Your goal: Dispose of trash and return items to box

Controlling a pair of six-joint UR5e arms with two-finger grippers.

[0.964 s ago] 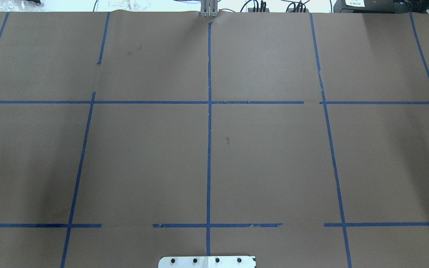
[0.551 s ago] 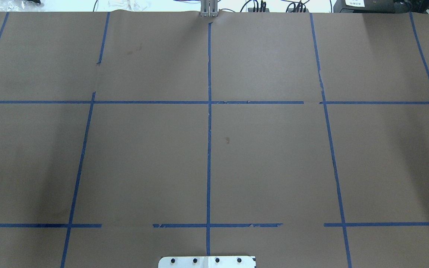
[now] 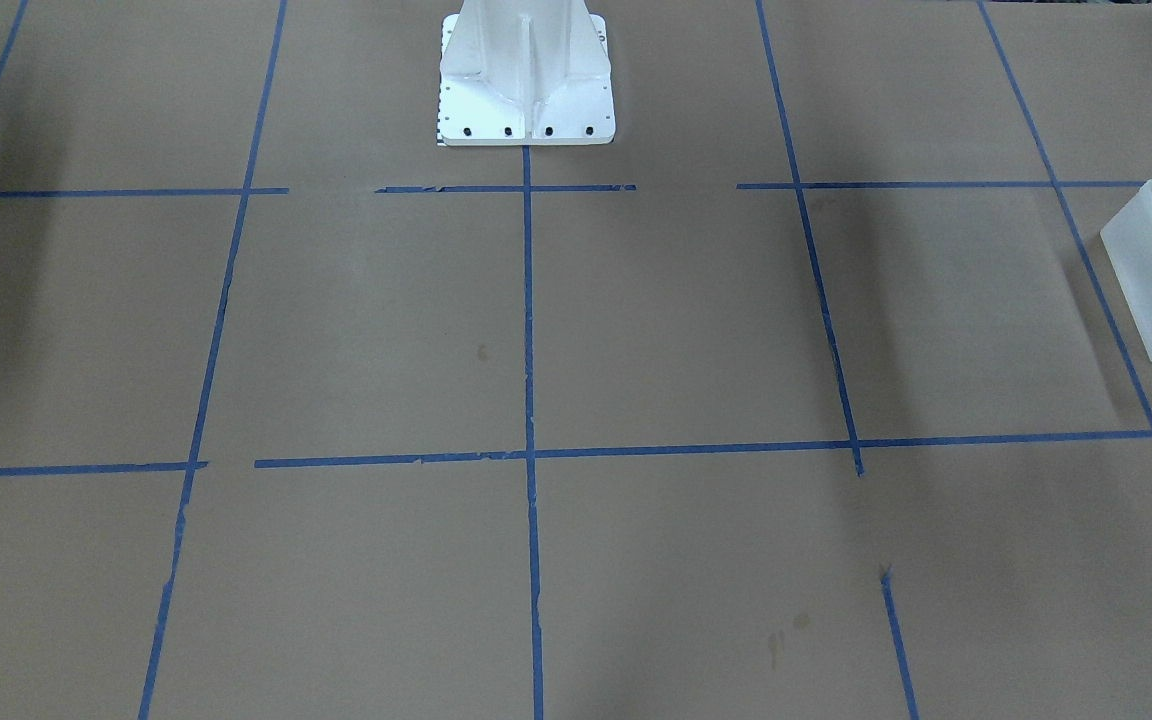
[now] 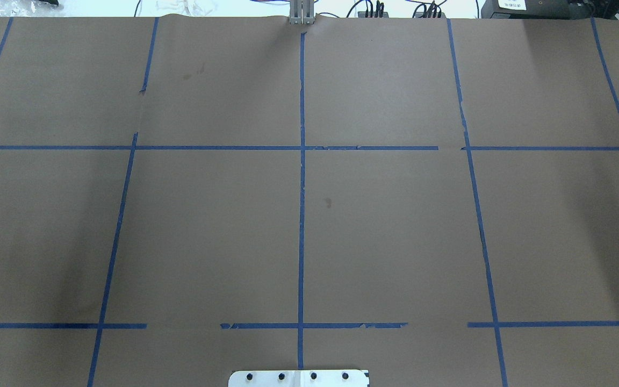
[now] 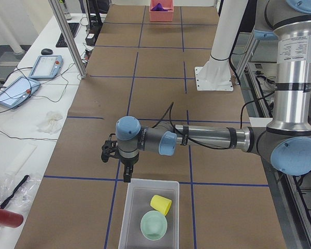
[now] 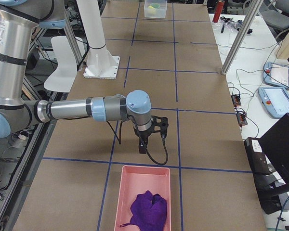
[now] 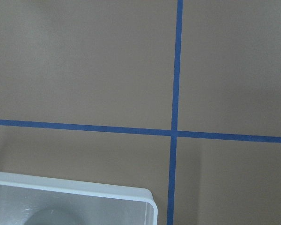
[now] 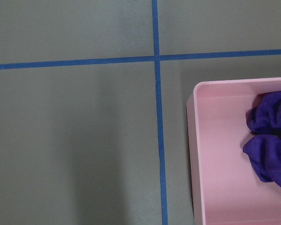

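Table: brown paper cover with a blue tape grid; white pedestal base (image 3: 526, 80) at the robot's side.

Box (image 5: 153, 181): frosted white bin, seen at the table end on the robot's left. In the front-facing view only one end of it is in the picture, at the right edge.

Items: yellow cup (image 5: 161, 204) and green bowl (image 5: 154, 227) are both found inside the box. The cup appears tipped onto its side and is placed nearer the box's inner short wall. The bowl is seated upright just beside it, farther from that wall. Contact between the two cannot be settled.

Left gripper (image 5: 127, 175): pointed down over bare paper, just outside the box's inner short wall, by one of its corners. The cup and bowl are thus located beyond that wall from the gripper, the cup closer of the two. Nothing is seen held. The jaw setting cannot be told, as the fingers are shown only from the side. In the left wrist view only a rounded box corner and a tape crossing are recorded.

Right gripper (image 6: 142, 147): pointed down over paper, just short of the pink tray (image 6: 147, 167), in which a purple cloth (image 6: 148, 209) is bunched. Jaw setting likewise cannot be told
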